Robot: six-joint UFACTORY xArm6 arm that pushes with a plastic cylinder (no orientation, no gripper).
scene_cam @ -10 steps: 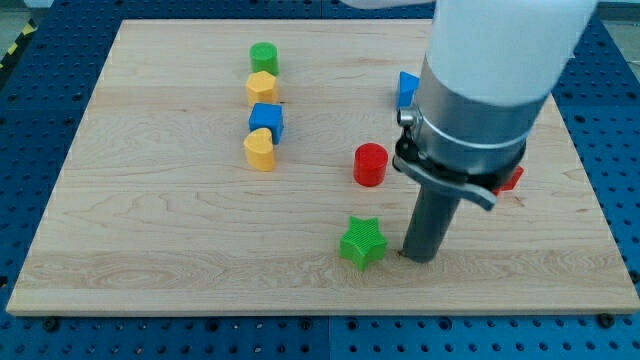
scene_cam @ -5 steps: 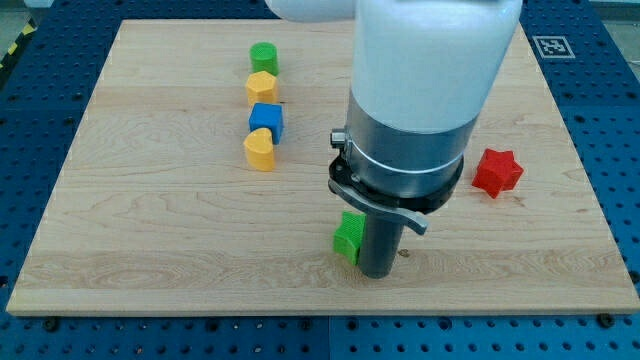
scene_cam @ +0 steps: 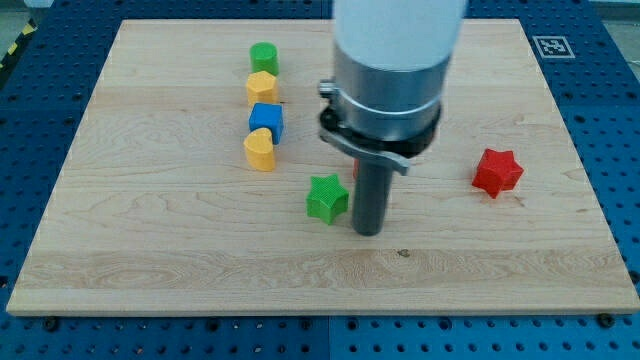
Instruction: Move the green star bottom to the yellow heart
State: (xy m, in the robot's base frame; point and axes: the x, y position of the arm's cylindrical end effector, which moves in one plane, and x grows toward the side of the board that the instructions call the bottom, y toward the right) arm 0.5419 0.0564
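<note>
The green star [scene_cam: 326, 197] lies near the board's middle, to the lower right of the yellow heart [scene_cam: 259, 150]. My tip [scene_cam: 367, 231] rests on the board just right of the green star, close to it or touching it. The yellow heart is the lowest block of a column at the view's upper left. The arm's body hides the board behind the rod.
Above the yellow heart stand a blue cube [scene_cam: 267, 120], a yellow hexagon [scene_cam: 262, 87] and a green cylinder [scene_cam: 264, 57]. A red star [scene_cam: 497, 171] lies at the view's right. A sliver of a red block [scene_cam: 355, 167] shows behind the rod. The wooden board [scene_cam: 150, 250] sits on a blue perforated table.
My tip has swept left and up the view, pushing the green star up and left toward the yellow heart. The arm now hides the red cylinder and the blue block.
</note>
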